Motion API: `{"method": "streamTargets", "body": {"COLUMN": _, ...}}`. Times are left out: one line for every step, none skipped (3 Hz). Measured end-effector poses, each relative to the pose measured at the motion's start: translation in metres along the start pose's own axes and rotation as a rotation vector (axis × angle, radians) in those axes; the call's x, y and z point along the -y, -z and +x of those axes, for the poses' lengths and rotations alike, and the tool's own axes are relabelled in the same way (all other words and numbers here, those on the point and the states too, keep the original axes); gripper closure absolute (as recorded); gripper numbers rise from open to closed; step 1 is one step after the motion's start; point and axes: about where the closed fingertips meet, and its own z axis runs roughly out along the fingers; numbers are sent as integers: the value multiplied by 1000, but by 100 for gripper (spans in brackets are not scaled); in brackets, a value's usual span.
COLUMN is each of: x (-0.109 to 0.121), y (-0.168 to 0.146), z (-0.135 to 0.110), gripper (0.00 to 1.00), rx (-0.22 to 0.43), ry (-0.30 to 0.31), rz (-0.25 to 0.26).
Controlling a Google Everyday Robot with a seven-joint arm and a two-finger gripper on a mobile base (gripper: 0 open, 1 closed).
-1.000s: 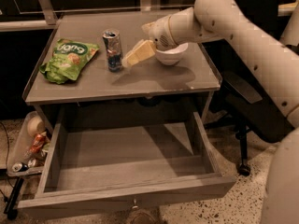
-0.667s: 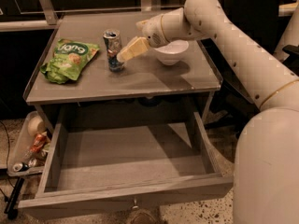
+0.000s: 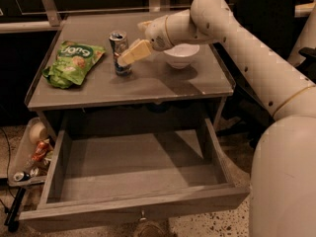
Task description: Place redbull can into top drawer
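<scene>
You see the redbull can [image 3: 119,53] standing upright on the grey counter [image 3: 163,85], in the upper middle of the frame, left of the white bowl [image 3: 181,56] and right of the green snack bag [image 3: 74,62] that lies flat near the counter's left edge. Your gripper [image 3: 127,57] comes in from the right, on the end of the white arm [image 3: 237,38], and its pale yellow tip lies against the can's right side, partly in front of it. It is open, not clenched on the can. Below the counter, the top drawer [image 3: 133,169] is pulled out wide toward the bottom of the frame, its flat bottom bare, with a small knob [image 3: 142,214] on its front panel. At the lower left, beside the drawer, a tray [image 3: 19,154] holds litter.
</scene>
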Motion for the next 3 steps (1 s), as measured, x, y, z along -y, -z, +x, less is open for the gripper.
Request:
{"method": "streamTargets", "body": {"x": -16, "y": -27, "z": -18, "gripper": 0, "rx": 24, "ry": 12, "rz": -46}}
{"method": "streamTargets", "body": {"x": -16, "y": -27, "z": -18, "gripper": 0, "rx": 24, "ry": 12, "rz": -46}}
{"method": "streamTargets", "body": {"x": -16, "y": -27, "z": -18, "gripper": 18, "rx": 24, "ry": 12, "rz": -46}}
